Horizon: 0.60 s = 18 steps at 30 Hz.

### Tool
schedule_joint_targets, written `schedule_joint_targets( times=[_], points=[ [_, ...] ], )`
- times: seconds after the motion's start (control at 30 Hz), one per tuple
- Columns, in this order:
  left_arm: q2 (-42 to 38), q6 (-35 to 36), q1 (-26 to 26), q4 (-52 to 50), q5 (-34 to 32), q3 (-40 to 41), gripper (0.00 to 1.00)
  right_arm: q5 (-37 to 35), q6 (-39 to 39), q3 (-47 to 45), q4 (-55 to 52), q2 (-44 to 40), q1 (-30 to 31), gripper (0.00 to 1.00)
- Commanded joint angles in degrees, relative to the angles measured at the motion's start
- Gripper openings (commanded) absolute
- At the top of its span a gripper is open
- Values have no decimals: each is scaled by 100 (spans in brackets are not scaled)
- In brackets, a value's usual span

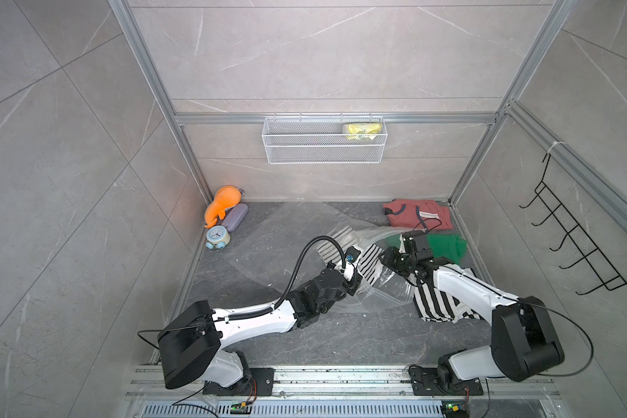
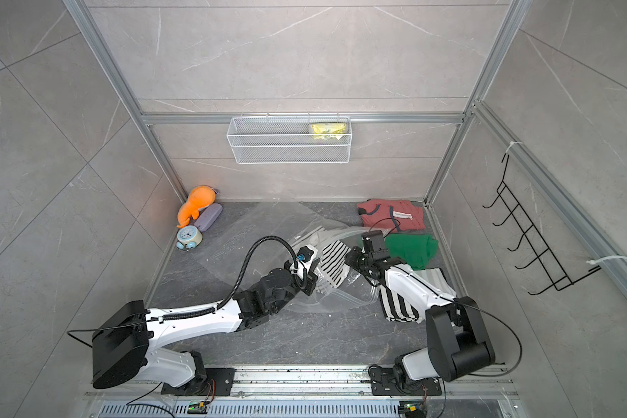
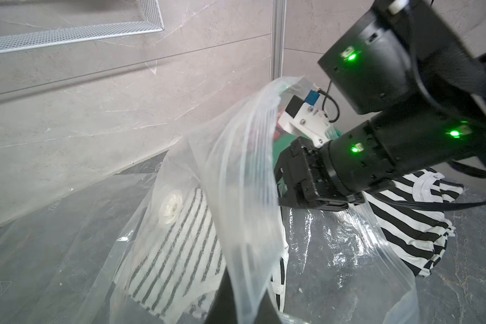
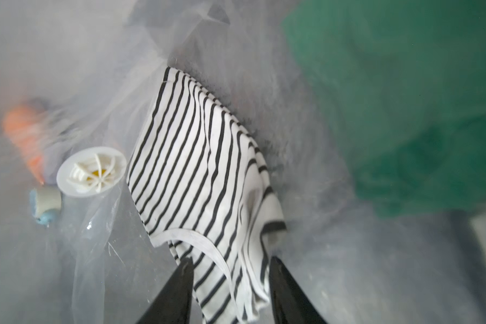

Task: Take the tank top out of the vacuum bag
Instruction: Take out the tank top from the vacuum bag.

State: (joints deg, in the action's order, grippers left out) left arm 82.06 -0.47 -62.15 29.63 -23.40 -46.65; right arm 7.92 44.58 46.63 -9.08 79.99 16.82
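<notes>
The relation that matters for us is between the right tool [image 4: 230,263] and the tank top [image 4: 197,157]. The vacuum bag [image 1: 265,235] lies crumpled across the middle of the dark worktop [image 1: 341,336], with its mouth facing the near right. The left tool [image 1: 355,286] is clenched on the bag's upper lip, and in the left wrist view the film rises from it like a hood, so the mouth gapes.

The right tool has reached into that opening. In the right wrist view its two fingers [image 4: 180,286] stand apart, released. The white-bound hem of the thin-striped tank top lies in the gap between them, and we see no pinch on it.

From that tool the garment runs away to the far left, deeper into the bag. Its long axis follows the tool's own line of reach. The round white valve [image 4: 91,171] sits just beside it on the left.

We judge the right arm to be the nearer one and the one to do the pulling, since the left is busy holding the mouth open. Closing on the hem and drawing back to the near right would follow the garment's length straight out through the mouth.

The green garment [image 1: 446,246] and the bold-striped one [image 1: 438,300] lie outside the bag to the right. We would not confuse them with the target.
</notes>
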Motion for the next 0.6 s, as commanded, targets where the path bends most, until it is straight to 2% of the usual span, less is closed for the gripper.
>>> schedule_joint_targets(
  times=[0.0,0.1,0.27,0.4,0.57],
  points=[
    [112,12,6,34,78,-315,0,-324,258,-518,156,-509,139,56],
    [224,-22,8,58,37,-368,0,-439,638,-1045,475,-529,303,57],
    [367,-72,9,-4,115,-461,0,-357,1068,-1849,1764,-393,494,60],
    [393,-50,10,-35,116,-501,0,-482,1281,-1995,1959,-281,578,62],
    [425,-58,2,-36,134,-530,0,-376,1500,-2178,2941,382,617,63]
  ],
)
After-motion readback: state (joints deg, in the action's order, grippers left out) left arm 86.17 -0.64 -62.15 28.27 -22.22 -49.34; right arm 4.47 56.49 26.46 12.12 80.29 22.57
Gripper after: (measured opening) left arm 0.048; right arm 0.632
